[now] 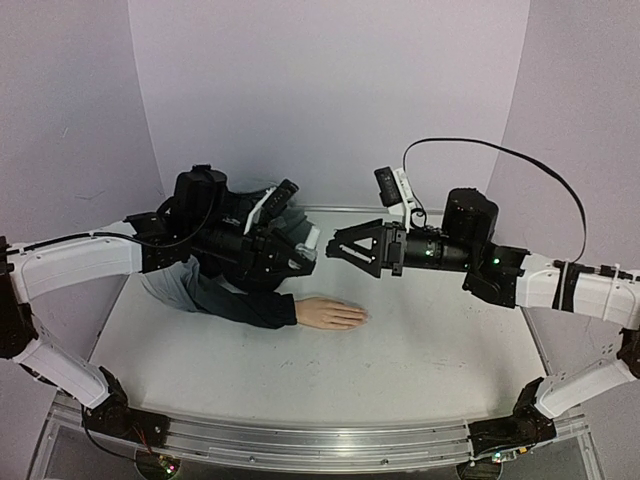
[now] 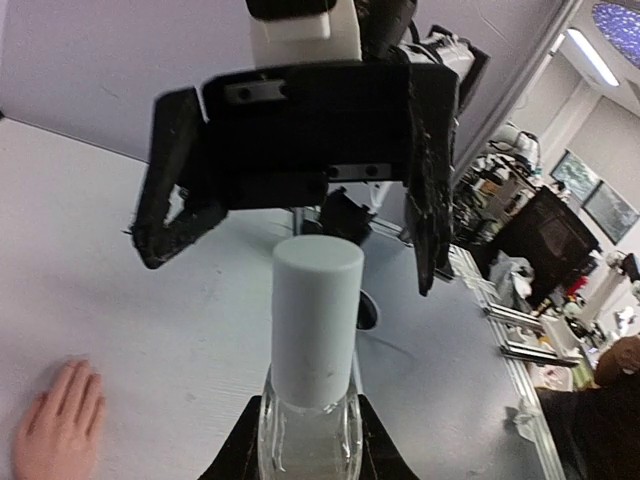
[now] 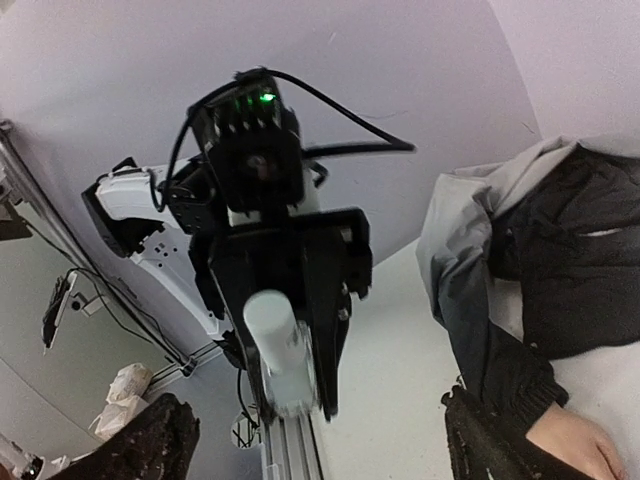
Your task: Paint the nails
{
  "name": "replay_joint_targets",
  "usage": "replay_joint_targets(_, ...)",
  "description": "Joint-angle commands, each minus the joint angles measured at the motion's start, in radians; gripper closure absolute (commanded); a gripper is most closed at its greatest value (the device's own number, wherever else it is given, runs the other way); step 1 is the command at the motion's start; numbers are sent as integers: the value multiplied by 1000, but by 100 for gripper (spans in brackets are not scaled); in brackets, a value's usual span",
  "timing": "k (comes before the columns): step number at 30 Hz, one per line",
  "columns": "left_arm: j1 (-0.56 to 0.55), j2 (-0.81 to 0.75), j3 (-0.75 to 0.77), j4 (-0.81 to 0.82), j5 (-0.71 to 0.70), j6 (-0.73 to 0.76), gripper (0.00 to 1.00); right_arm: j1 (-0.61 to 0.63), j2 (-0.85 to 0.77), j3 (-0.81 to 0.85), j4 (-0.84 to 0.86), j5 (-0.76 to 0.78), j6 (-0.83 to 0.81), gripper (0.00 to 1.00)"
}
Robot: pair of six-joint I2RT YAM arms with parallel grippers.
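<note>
The pale mannequin hand lies flat on the table, its dark sleeve running back left. Its nails are too small to make out. My left gripper is shut on a small clear bottle with a white cap and holds it above the table, cap pointing right. My right gripper is open and faces the cap from a short distance, fingers spread on either side of its line. In the right wrist view the bottle sits in the left jaws, and my own fingertips frame it. The hand also shows in the left wrist view.
The jacket's grey and navy bulk lies at the back left under the left arm. Flat lilac panels enclose the table. A metal rail runs along the near edge by the arm bases.
</note>
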Motion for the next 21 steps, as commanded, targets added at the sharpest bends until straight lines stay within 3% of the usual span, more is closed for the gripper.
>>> replay_joint_targets(1, -36, 26, 38, 31, 184, -14, 100, 0, 53, 29, 204, -175, 54, 20)
replay_joint_targets(5, -45, 35, 43, 31, 188, -14, 100, 2, 89, 40, 277, -222, 93, 32)
replay_joint_targets(10, -52, 50, 47, 31, 200, -12, 100, 2, 139, 63, 331, -265, 133, 54)
replay_joint_targets(19, -54, 62, 48, 31, 209, -9, 100, 1, 181, 74, 406, -305, 185, 67)
replay_joint_targets(21, -54, 65, 46, 31, 212, -10, 100, 1, 188, 76, 414, -307, 189, 75)
